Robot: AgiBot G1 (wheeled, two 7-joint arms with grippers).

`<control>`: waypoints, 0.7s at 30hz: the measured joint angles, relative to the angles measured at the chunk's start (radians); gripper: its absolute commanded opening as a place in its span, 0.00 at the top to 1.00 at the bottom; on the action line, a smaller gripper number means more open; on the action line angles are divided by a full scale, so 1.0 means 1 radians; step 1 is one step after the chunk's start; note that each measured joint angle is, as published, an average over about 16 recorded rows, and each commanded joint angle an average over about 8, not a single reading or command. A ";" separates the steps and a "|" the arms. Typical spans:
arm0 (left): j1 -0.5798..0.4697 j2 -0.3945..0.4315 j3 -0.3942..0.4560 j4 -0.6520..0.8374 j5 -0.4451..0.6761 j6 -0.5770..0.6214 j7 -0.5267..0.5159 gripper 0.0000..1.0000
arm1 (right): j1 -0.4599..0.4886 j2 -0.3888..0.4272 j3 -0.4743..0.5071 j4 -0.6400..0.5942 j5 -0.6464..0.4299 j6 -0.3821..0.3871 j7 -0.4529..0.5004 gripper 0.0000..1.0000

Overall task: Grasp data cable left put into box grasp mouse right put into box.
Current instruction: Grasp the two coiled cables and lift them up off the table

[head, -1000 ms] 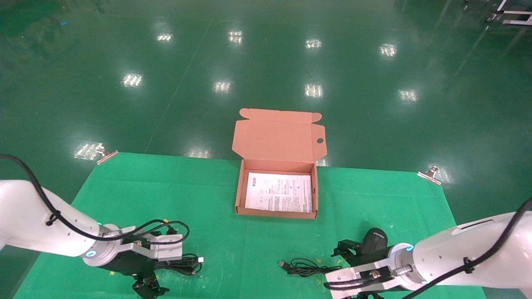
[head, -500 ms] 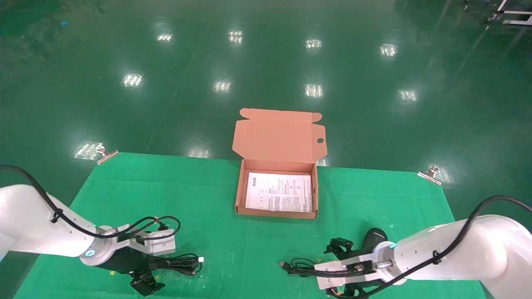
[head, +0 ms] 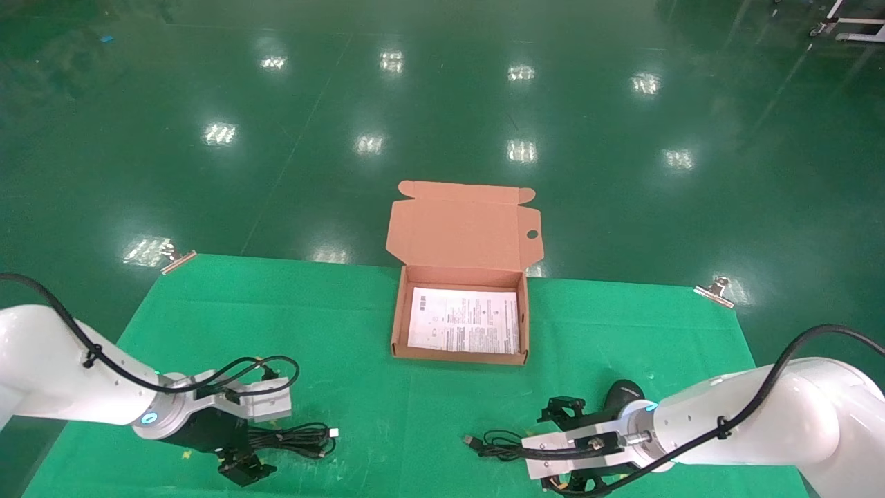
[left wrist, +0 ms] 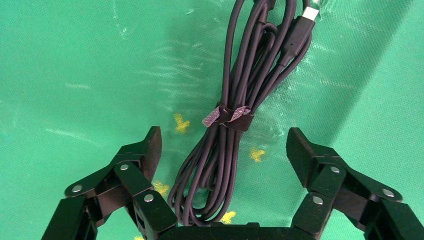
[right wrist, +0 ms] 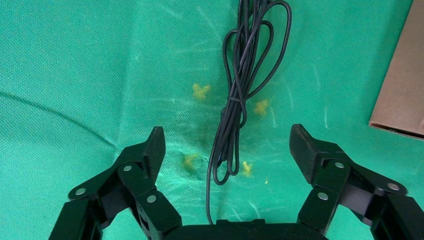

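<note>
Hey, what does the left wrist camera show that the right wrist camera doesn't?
Only the left wrist view shows the data cable, a thick coil bound by a strap, with its silver-white plug, lying between the open fingers of the left gripper. Only the right wrist view shows the mouse's thin cord between the open fingers of the right gripper, and an edge of the box. Both show the green table cover with small yellow marks, and neither gripper grips anything.

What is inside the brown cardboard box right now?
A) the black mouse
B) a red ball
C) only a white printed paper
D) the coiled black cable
C: the open brown cardboard box holds only a white printed sheet; the coiled black data cable and black mouse lie on the green cloth.
</note>
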 measured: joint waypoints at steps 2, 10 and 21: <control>0.000 0.000 0.000 -0.003 0.000 0.002 -0.001 1.00 | 0.000 0.001 0.000 0.002 0.001 -0.001 0.000 1.00; 0.001 -0.002 0.002 -0.012 0.001 0.006 -0.002 1.00 | 0.001 0.003 0.000 0.006 0.002 -0.005 0.000 1.00; 0.001 -0.003 0.002 -0.018 0.001 0.010 -0.003 1.00 | 0.001 0.005 0.001 0.009 0.004 -0.007 0.001 1.00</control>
